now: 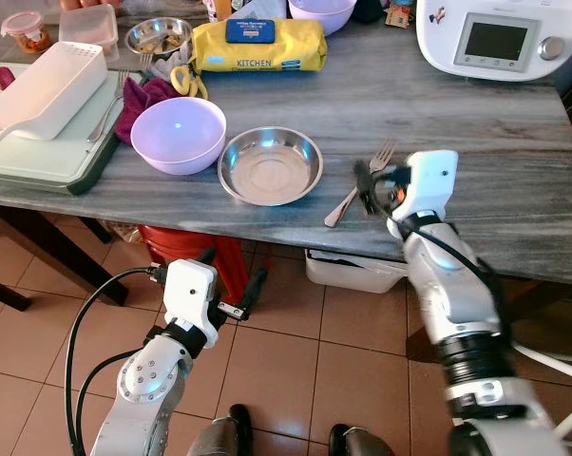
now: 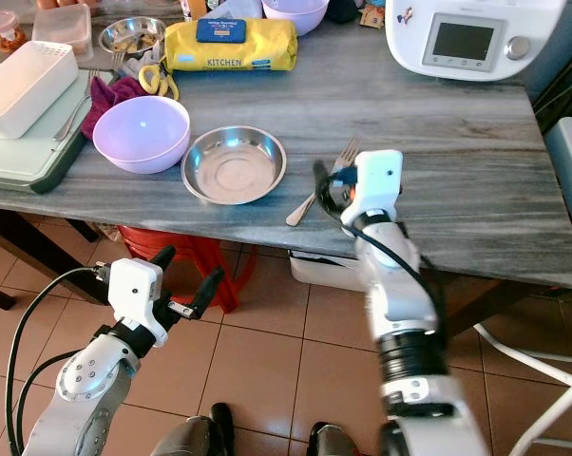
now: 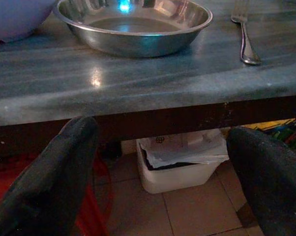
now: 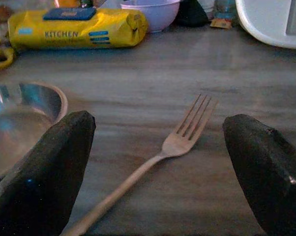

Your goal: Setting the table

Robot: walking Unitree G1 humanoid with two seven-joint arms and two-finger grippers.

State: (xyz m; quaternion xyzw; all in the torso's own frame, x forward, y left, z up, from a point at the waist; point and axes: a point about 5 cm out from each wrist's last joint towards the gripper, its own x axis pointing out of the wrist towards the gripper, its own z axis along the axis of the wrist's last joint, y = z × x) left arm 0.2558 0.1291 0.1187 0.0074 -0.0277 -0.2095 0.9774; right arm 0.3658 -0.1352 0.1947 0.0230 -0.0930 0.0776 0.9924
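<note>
1. Hanging below the table's point(image 1: 476, 133) front edge, the left claw point(image 1: 231, 285) has its fingers spread and holds nothing.
2. Near the front edge sit a lilac bowl point(image 1: 178, 134) and, just beside it on the right, a steel dish point(image 1: 271, 164).
3. Right of the dish lies the fork point(image 1: 360, 181), handle toward the front edge, tines pointing to the far side.
4. The right claw point(image 1: 370, 186) hovers over the fork, fingers apart and straddling it in the right wrist view.
5. To do it well, I'd lower straight down, centre on the neck, and close gently so the thin handle doesn't skid on the smooth top.
</note>
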